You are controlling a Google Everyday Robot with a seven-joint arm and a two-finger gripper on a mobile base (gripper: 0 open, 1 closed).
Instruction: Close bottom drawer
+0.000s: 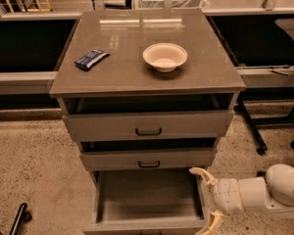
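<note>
The bottom drawer (149, 199) is the lowest of the grey-brown cabinet's three and is pulled far out, its empty inside showing; its front runs off the bottom edge of the view. My gripper (204, 198) is at the drawer's right side wall, near its front corner. Its two pale fingers are spread apart, one fingertip (195, 171) up by the middle drawer, the other low at the view's bottom edge. It holds nothing. The white arm reaches in from the right.
The top drawer (148, 124) and the middle drawer (148, 158) each stand slightly open. On the cabinet top (137, 80) lie a cream bowl (164, 57) and a dark blue packet (91, 59). Dark shelving flanks the cabinet. A wheeled frame (259, 131) stands at the right on speckled floor.
</note>
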